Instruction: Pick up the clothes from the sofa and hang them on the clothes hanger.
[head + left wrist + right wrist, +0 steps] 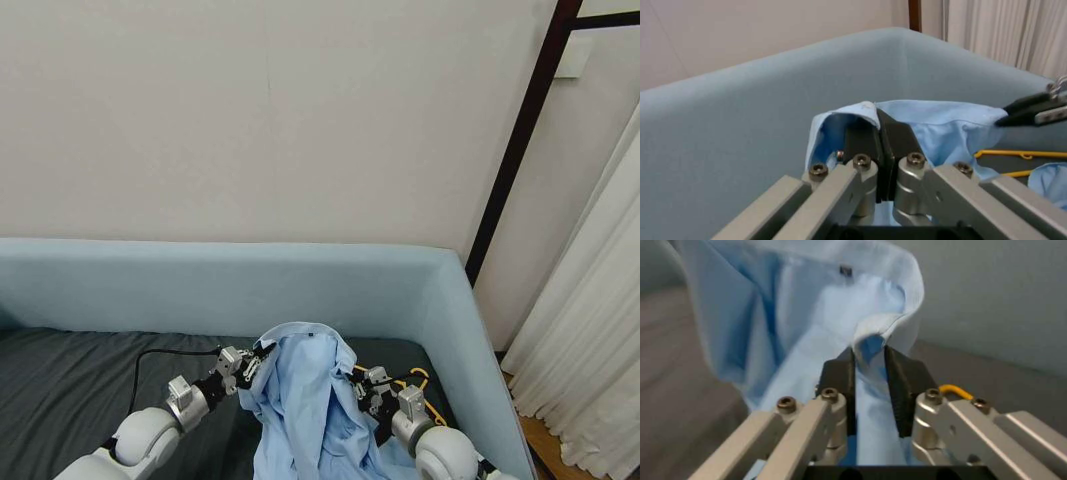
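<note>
Shirt [305,400], pale blue, hangs just above the sofa [300,280] seat, its collar edge clamped by my left fingers [863,142] while my right fingers [839,377] open, so I should keep the left grip tight.

Notes from my remote station, placing everything off the pale-blue cloth shirt [300,400].

Left of shirt: left arm [140,435], rounded white-grey shell, ribbed silver wrist collar, thin black cable [160,352] arcing above it. Left gripper [250,368] black and silver. On my left wrist feed: brushed-aluminium link bars, four hex socket screws, two black wedge pads [897,137].

Right of shirt: right arm [445,460], white domed shell, silver collar. Right gripper [358,385] same build: black pads [839,380], silver bars, socket screws.
</note>
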{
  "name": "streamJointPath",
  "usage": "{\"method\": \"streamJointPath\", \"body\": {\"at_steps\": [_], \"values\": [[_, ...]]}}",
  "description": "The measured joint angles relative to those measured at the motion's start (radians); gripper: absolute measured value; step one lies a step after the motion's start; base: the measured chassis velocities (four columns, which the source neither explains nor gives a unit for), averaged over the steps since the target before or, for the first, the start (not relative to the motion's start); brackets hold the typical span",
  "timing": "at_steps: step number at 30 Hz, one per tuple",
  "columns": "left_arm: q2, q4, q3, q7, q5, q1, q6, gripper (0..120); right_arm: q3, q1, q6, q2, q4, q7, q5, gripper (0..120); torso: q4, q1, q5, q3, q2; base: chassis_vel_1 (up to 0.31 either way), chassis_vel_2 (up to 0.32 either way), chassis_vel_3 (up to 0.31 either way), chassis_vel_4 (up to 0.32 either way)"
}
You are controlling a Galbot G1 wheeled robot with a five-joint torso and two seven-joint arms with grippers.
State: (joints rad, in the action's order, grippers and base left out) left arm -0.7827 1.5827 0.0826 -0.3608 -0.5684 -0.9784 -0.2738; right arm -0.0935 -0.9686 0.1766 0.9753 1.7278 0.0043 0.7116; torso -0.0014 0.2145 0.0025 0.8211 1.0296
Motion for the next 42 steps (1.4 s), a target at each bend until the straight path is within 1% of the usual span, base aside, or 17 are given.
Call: {"method": "streamJointPath", "body": {"at_steps": [2, 3, 5, 7, 8, 9, 12, 13, 14, 16, 17, 21, 26, 32, 35, 38, 42], "values": [[0.015, 0.003, 0.016, -0.005, 0.000, -0.001, -0.003, 0, 0.034, -0.017, -0.016, -0.033, 0.030, -0.043, 0.113, 30, 0.0000, 0.000, 0.0001, 0.000, 0.000, 0.000, 0.000, 0.000, 0.000], [0.015, 0.003, 0.016, -0.005, 0.000, -0.001, -0.003, 0, 0.034, -0.017, -0.016, -0.033, 0.030, -0.043, 0.113, 30, 0.0000, 0.000, 0.0001, 0.000, 0.000, 0.000, 0.000, 0.000, 0.000], [0.024, 0.005, 0.030, -0.009, -0.001, -0.003, -0.008, 0, 0.064, -0.027, -0.018, -0.062, 0.039, -0.050, 0.182, 39, 0.0000, 0.000, 0.0000, 0.000, 0.000, 0.000, 0.000, 0.000, 0.000], [0.030, 0.008, 0.039, -0.013, 0.002, -0.006, -0.014, 0, 0.093, -0.029, 0.006, -0.082, 0.034, -0.020, 0.205, 47, 0.0000, 0.000, 0.0002, 0.000, 0.000, 0.000, 0.000, 0.000, 0.000], [0.030, 0.008, 0.039, -0.013, 0.002, -0.006, -0.014, 0, 0.093, -0.029, 0.006, -0.082, 0.034, -0.020, 0.205, 47, 0.0000, 0.000, 0.0002, 0.000, 0.000, 0.000, 0.000, 0.000, 0.000], [0.033, 0.012, 0.044, -0.015, 0.005, -0.009, -0.015, 0, 0.108, -0.028, 0.043, -0.091, 0.025, 0.027, 0.205, 52, 0.0000, 0.000, 0.0000, 0.000, 0.000, 0.000, 0.000, 0.000, 0.000], [0.045, 0.032, 0.050, -0.020, 0.010, -0.022, -0.018, 0, 0.131, -0.002, 0.214, -0.098, -0.015, 0.204, 0.196, 67, -0.0001, 0.000, 0.0001, 0.000, 0.000, 0.000, 0.000, 0.000, 0.000], [0.045, 0.032, 0.050, -0.020, 0.010, -0.022, -0.018, 0, 0.131, -0.002, 0.214, -0.098, -0.015, 0.204, 0.196, 67, -0.0001, 0.000, 0.0001, 0.000, 0.000, 0.000, 0.000, 0.000, 0.000], [0.049, 0.036, 0.051, -0.021, 0.012, -0.024, -0.019, 0, 0.134, 0.009, 0.266, -0.092, -0.041, 0.236, 0.192, 72, -0.0001, 0.000, 0.0000, 0.000, 0.000, 0.000, 0.000, 0.000, 0.000], [0.059, 0.044, 0.053, -0.021, 0.013, -0.026, -0.021, 0, 0.134, 0.025, 0.303, -0.067, -0.092, 0.239, 0.154, 81, 0.0000, 0.000, 0.0003, 0.000, 0.000, 0.000, 0.000, 0.000, 0.000], [0.059, 0.044, 0.053, -0.021, 0.013, -0.026, -0.021, 0, 0.134, 0.025, 0.303, -0.067, -0.092, 0.239, 0.154, 81, 0.0000, 0.000, 0.0003, 0.000, 0.000, 0.000, 0.000, 0.000, 0.000], [0.081, 0.067, 0.054, -0.020, 0.012, -0.025, -0.021, 0, 0.107, 0.064, 0.316, -0.005, -0.236, 0.155, -0.009, 98, 0.0001, 0.000, 0.0002, 0.000, 0.000, 0.000, 0.000, 0.000, 0.000], [0.102, 0.093, 0.064, -0.017, 0.002, -0.033, -0.019, 0, 0.091, 0.109, 0.312, 0.035, -0.345, 0.087, -0.104, 100, 0.0000, 0.000, 0.0003, 0.000, 0.000, 0.000, 0.000, 0.000, 0.000], [0.115, 0.108, 0.079, -0.015, -0.005, -0.049, -0.022, 0, 0.079, 0.165, 0.312, 0.065, -0.436, 0.032, -0.170, 100, 0.0001, 0.000, 0.0002, 0.000, 0.000, 0.000, 0.000, 0.000, 0.000], [0.110, 0.109, 0.084, -0.014, -0.004, -0.056, -0.034, 0, 0.084, 0.201, 0.403, 0.079, -0.477, 0.016, -0.197, 100, 0.0001, 0.000, 0.0001, 0.000, 0.000, 0.000, 0.000, 0.000, 0.000], [0.104, 0.106, 0.084, -0.014, -0.004, -0.054, -0.037, 0, 0.094, 0.219, 0.445, 0.085, -0.506, -0.015, -0.222, 100, 0.0000, 0.000, 0.0000, 0.000, 0.000, 0.000, 0.000, 0.000, 0.000], [0.099, 0.107, 0.083, -0.014, -0.005, -0.049, -0.038, 0, 0.105, 0.247, 0.447, 0.103, -0.584, -0.057, -0.280, 100, -0.0002, 0.000, 0.0001, 0.000, 0.000, 0.000, 0.000, 0.000, 0.000]]}}
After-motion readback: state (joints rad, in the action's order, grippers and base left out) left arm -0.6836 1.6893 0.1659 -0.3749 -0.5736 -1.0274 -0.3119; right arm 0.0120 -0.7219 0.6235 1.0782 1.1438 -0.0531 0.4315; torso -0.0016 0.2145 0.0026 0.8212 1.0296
